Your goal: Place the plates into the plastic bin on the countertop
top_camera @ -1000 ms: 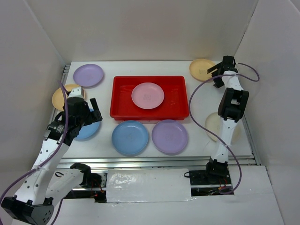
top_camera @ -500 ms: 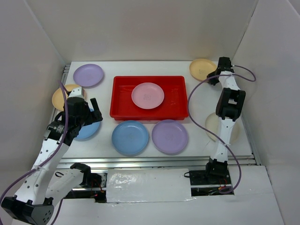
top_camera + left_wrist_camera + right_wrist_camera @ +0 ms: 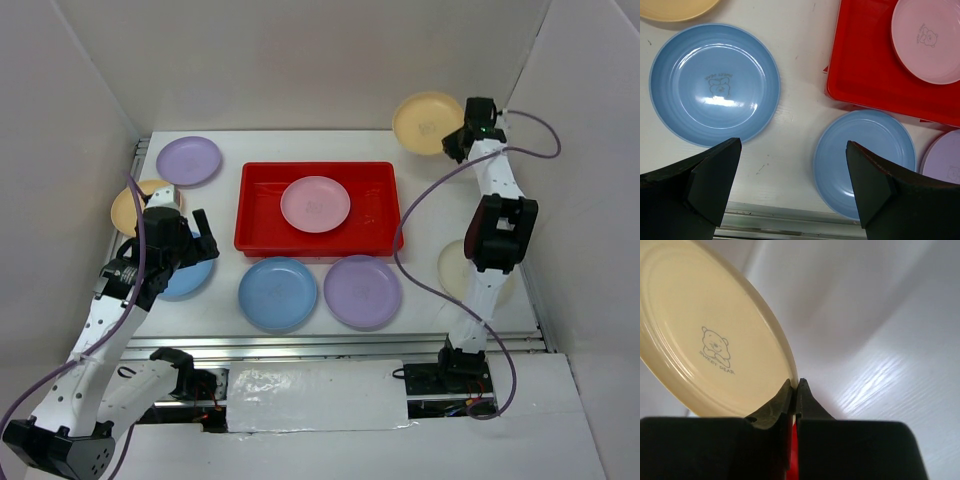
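Note:
My right gripper is shut on the rim of an orange-yellow plate, which hangs tilted above the back right corner of the countertop. The red plastic bin stands at the middle back with a pink plate inside it. My left gripper hovers open over bare tabletop between two light blue plates, holding nothing.
Several more plates lie flat on the table: lilac at back left, orange-yellow at left, lilac in front of the bin, cream partly behind the right arm. White walls close in three sides. A metal rail runs along the near edge.
My right gripper shut on the orange-yellow plate's rim and raised it off the table, tilting it up toward the back wall. The left arm stayed put.

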`<action>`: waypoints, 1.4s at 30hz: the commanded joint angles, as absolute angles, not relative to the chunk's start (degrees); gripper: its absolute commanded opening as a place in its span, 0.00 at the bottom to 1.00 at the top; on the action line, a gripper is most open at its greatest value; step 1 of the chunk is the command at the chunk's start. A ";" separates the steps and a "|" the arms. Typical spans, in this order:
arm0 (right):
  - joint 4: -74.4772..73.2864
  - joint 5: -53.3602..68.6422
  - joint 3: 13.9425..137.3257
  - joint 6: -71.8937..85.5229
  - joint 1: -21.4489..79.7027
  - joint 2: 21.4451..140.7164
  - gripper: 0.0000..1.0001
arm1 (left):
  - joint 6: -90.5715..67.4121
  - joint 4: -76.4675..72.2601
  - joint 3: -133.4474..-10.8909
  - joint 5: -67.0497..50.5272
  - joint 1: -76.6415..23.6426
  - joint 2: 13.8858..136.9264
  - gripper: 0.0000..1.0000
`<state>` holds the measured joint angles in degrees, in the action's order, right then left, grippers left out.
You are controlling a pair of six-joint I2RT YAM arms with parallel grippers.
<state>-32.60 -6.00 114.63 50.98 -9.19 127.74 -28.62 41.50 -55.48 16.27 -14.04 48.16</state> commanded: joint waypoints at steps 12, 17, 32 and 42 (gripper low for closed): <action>-41.77 11.34 113.23 29.97 13.68 117.08 0.00 | -37.34 44.82 -58.10 30.50 -9.15 48.78 0.99; -35.86 11.07 105.83 32.96 17.31 117.24 0.00 | -37.00 44.38 -58.01 27.42 -4.66 49.83 0.99; -34.71 11.34 105.37 33.40 18.28 122.34 0.42 | -38.93 46.93 -58.36 31.11 -3.87 51.94 0.99; -30.42 11.51 92.93 31.12 21.52 97.17 1.00 | -53.42 49.50 -53.29 19.90 4.11 56.85 0.99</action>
<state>-36.03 10.09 95.77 32.88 19.20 112.29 -45.82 49.93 -56.16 26.52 1.06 54.87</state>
